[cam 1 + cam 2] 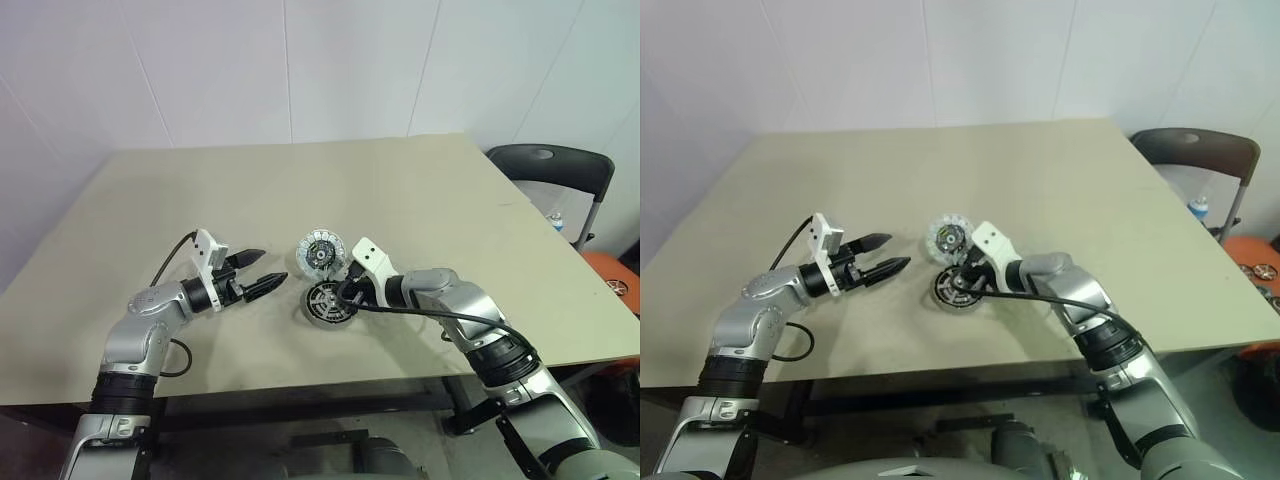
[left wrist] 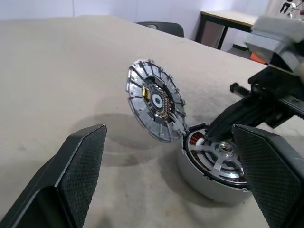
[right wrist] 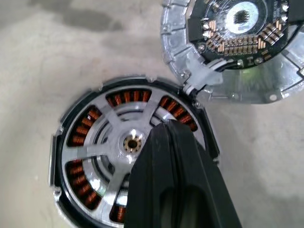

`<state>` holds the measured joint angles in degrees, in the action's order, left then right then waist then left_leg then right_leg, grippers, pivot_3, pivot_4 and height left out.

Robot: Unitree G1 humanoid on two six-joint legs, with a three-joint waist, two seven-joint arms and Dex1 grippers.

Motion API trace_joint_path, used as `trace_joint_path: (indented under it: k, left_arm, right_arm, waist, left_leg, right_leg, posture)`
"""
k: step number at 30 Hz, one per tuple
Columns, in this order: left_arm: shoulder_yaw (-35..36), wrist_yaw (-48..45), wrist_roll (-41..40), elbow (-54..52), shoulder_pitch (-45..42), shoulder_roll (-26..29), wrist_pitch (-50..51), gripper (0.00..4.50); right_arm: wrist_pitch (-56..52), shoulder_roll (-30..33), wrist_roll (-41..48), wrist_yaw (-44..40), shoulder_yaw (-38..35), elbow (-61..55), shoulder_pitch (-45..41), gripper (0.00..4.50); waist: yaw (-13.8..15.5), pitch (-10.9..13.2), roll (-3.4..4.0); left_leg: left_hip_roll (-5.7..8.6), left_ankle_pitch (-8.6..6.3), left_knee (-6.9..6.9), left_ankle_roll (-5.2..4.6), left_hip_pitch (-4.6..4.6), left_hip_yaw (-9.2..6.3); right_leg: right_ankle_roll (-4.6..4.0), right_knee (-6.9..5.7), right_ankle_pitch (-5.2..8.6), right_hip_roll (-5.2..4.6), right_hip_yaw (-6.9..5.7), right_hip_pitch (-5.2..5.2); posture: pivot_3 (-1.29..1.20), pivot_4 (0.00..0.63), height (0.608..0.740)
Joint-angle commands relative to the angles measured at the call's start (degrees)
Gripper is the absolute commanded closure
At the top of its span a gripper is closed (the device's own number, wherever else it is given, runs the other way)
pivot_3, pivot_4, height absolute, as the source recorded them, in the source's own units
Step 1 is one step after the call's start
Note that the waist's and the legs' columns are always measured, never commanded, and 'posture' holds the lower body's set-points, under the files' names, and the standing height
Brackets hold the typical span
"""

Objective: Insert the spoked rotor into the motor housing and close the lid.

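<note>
The grey motor housing [image 1: 312,314] sits on the table with the spoked rotor [image 3: 102,156] lying inside it, silvery spokes over the coppery windings. The lid [image 1: 320,253] stands open, tilted up from its hinge on the housing's far side. My right gripper [image 1: 343,292] is shut, with nothing between its fingers [image 3: 171,180]; their tip rests over a rotor spoke next to the hub, and whether it touches is unclear. My left gripper [image 1: 272,266] is open and holds nothing, hovering left of the housing and pointing toward it, its pads [image 2: 83,166] on either side of the wrist view.
The beige table [image 1: 420,200] has free room all around the housing. A dark chair [image 1: 555,170] stands past the table's right edge, with an orange object [image 1: 620,280] near it. A black cable [image 1: 170,350] hangs by my left arm.
</note>
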<state>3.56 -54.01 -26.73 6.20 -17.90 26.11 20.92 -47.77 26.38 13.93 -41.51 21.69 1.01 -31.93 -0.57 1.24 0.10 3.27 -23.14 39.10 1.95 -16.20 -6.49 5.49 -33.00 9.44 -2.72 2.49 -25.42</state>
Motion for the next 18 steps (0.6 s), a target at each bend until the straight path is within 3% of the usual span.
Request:
trace_joint_path:
  k: [1,6,9,13,18]
  left_arm:
    - [0.72,0.95,1.2,-0.96,-0.68,0.92,-1.62,0.0]
    - [-1.14,5.59,8.56,2.88,-1.92,1.12,-7.27,0.0]
    - [-1.23,5.49,9.78,3.18,-1.5,0.97,-10.35,0.0]
    - [-1.47,4.75,10.67,3.28,-0.52,0.97,-14.19,0.0]
    - [-0.48,-3.42,2.62,0.0,0.83,1.29,-10.06,0.0]
  right_arm:
    - [-1.36,0.92,-2.23,-1.25,3.31,2.01,2.85,4.47]
    - [0.32,-5.86,5.0,-1.6,-7.08,2.03,2.69,4.47]
    - [-2.05,-6.07,10.46,-5.98,-11.48,-0.49,2.33,4.47]
    - [-2.92,-0.48,14.83,-13.77,-12.56,-6.16,1.8,4.47]
    - [3.44,10.06,6.93,-20.61,-3.25,-10.1,-0.29,4.47]
  waist:
    - [-0.01,-0.07,-0.1]
    - [-0.26,-0.09,-0.18]
    - [-0.3,0.0,-0.09]
    - [-0.1,0.04,-0.02]
    - [-0.07,0.05,-0.04]
  left_leg:
    - [0.0,0.0,0.0,-0.01,0.04,0.0]
    - [-0.02,-0.11,0.0,-0.2,0.42,0.02]
    - [-0.05,-0.14,-0.01,-0.25,0.46,0.04]
    - [-0.05,0.01,-0.01,0.02,0.14,0.03]
    - [0.01,-0.04,0.02,-0.07,0.01,0.06]
  right_leg:
    - [0.0,0.0,0.0,0.0,0.0,0.05]
    - [0.0,-0.05,0.0,0.05,0.02,0.38]
    - [0.0,-0.12,0.0,0.09,0.04,0.35]
    - [-0.01,-0.1,-0.01,0.06,0.03,0.04]
    - [0.01,0.01,0.0,-0.03,0.02,0.01]
  posture:
    - [0.0,0.0,0.74]
    - [0.0,0.0,0.74]
    - [0.0,0.0,0.74]
    - [0.0,0.0,0.74]
    - [0.0,0.0,0.74]
